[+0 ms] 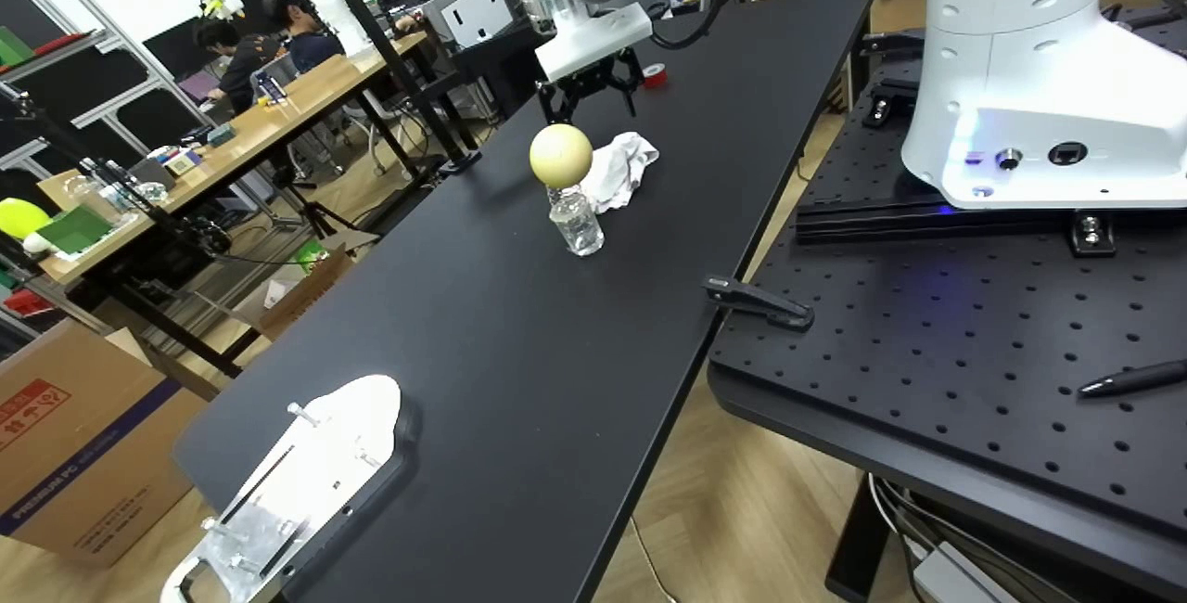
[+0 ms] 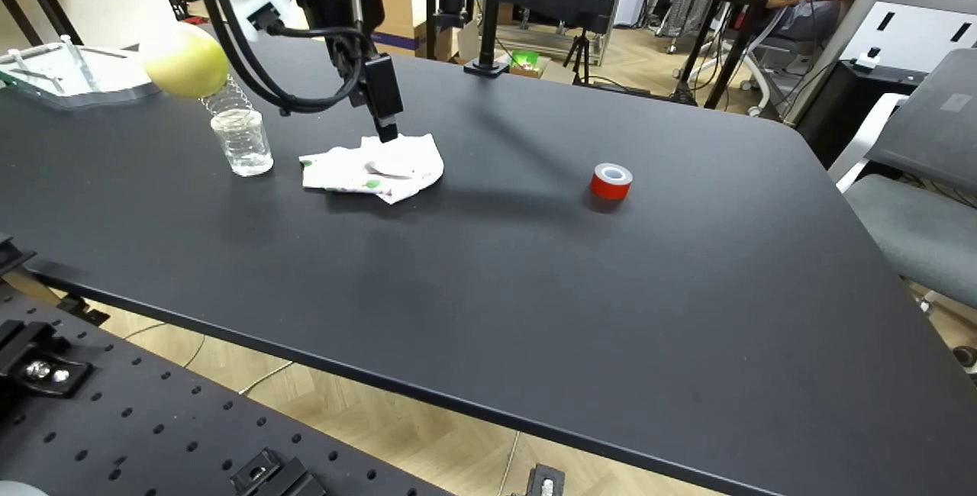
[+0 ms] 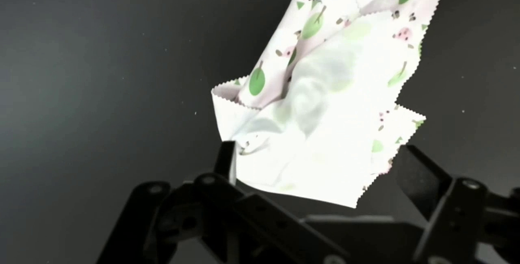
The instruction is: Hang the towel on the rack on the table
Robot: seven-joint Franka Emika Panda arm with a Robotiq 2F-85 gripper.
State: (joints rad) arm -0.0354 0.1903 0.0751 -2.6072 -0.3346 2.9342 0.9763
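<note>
Tool [image 3: 318, 148] is wide, jaws well apart & nothing gripped. Towel [image 3: 329, 97] lies crumpled on the surface [image 3: 101, 134] below; neither tip touches it. Step in hand is prob. the pick-up. In the wrist view the jaws straddle only the lower part of the cloth, w/ raised folds further up, so IMO shift that way 1st, get a ridge centred btw the tips, then go straight down. Stop at light contact w/ the surface & close slowly; cloth looks thin, so it likely slips if only an edge is pinched: take several layers. Lift vert., check the grip before any sideways move.

Just beside the towel stands a clear bottle [image 2: 243, 141] w/ a yellow ball [image 2: 183, 61] at its top: prob. tippy, so keep tool & loose cloth off it. Tape roll [image 2: 609, 190] sits on the opp. side, well apart, likely no bother.

Farthest along the surface, in an exterior view, is a white pegged board [image 1: 320, 468], presumably the rack. Bottle is roughly btw it & the towel, so carry high or go around, then hang a fold on it.
</note>
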